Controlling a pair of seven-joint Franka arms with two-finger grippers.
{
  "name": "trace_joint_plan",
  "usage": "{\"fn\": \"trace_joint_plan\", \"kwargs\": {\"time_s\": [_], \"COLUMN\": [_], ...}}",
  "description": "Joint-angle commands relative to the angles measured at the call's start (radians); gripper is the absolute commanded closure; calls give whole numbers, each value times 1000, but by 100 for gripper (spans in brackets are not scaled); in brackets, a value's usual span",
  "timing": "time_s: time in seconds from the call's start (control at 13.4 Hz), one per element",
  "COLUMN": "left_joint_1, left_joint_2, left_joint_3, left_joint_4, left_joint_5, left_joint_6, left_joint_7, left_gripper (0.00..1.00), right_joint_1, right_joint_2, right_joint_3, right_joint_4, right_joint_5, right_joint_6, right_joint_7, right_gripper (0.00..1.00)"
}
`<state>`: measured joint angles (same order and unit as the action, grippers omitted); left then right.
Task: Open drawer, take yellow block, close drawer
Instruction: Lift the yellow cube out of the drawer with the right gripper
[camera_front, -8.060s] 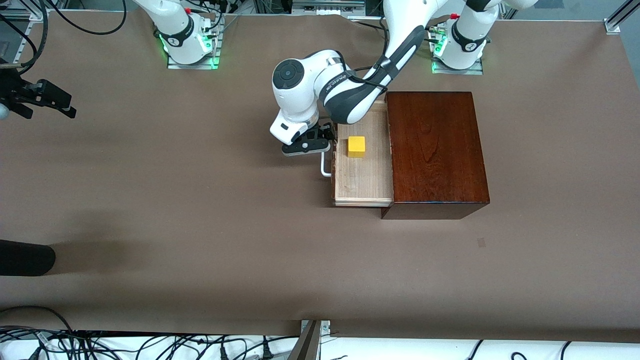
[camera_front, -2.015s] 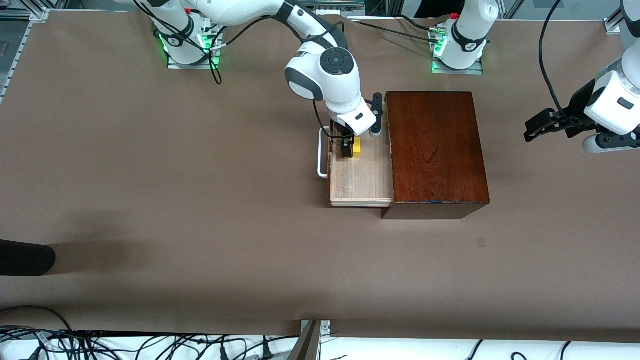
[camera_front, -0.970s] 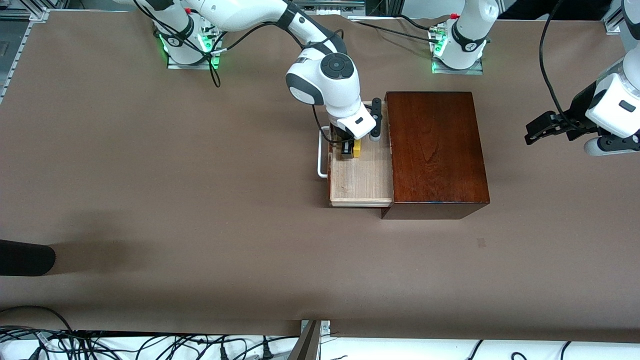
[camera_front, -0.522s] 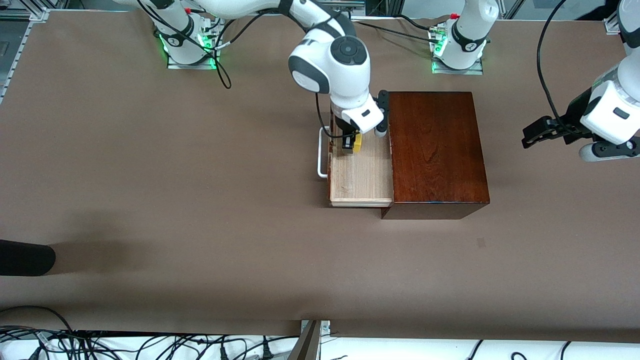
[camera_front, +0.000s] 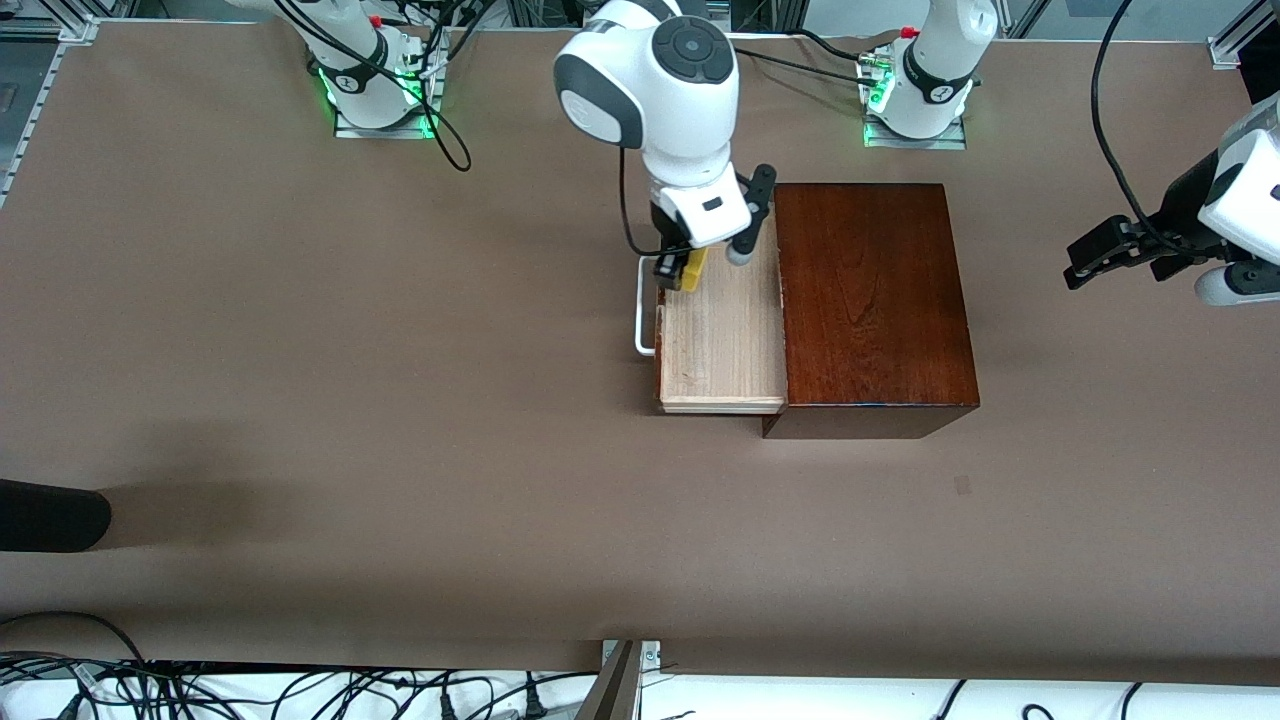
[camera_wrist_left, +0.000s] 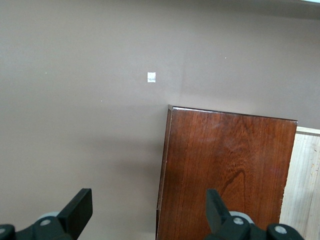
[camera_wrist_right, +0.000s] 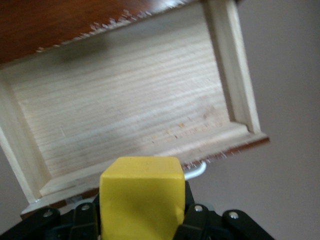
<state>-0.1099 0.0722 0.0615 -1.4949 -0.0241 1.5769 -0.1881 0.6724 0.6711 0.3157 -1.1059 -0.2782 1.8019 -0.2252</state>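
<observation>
The drawer (camera_front: 722, 340) stands pulled out of the mahogany box (camera_front: 872, 300), its pale wood tray bare, its white handle (camera_front: 643, 310) toward the right arm's end. My right gripper (camera_front: 680, 268) is shut on the yellow block (camera_front: 692, 270) and holds it in the air over the drawer's front corner nearest the robots' bases. In the right wrist view the block (camera_wrist_right: 141, 197) fills the space between the fingers, above the bare tray (camera_wrist_right: 125, 105). My left gripper (camera_front: 1100, 250) is open and empty, up over the table at the left arm's end; its view shows the box (camera_wrist_left: 225, 175).
A small pale mark (camera_front: 962, 485) lies on the brown table nearer the front camera than the box. A dark object (camera_front: 50, 515) shows at the table's edge at the right arm's end. Cables (camera_front: 200, 690) run along the front edge.
My right gripper has risen out of the drawer with the yellow block in it, shifting toward the drawer's front. The tray is now bare. The left arm has risen well clear of the drawer.
</observation>
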Motion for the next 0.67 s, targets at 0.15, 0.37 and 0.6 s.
{"fn": "trace_joint_plan", "kwargs": {"time_s": [0.15,0.37,0.6], "left_joint_1": [4,4,6], "left_joint_2": [6,6,6], "left_joint_3": [-3,-6,-2], "left_joint_4": [24,24,25], "left_joint_5": [-10,-10,-10], "left_joint_6": [-34,-35,-37], "left_joint_7": [7,7,7], "left_gripper": [0,0,0], "right_joint_1": [-126,-175,-198], "right_joint_2": [-66,-148,-244], "right_joint_3": [0,-75,-217], "right_joint_4": [-5,-72,-176], "right_joint_5": [25,74,185], "right_joint_6": [-82,-128,-121], "right_joint_7": [40,47,33], "right_gripper": [78,78,78]}}
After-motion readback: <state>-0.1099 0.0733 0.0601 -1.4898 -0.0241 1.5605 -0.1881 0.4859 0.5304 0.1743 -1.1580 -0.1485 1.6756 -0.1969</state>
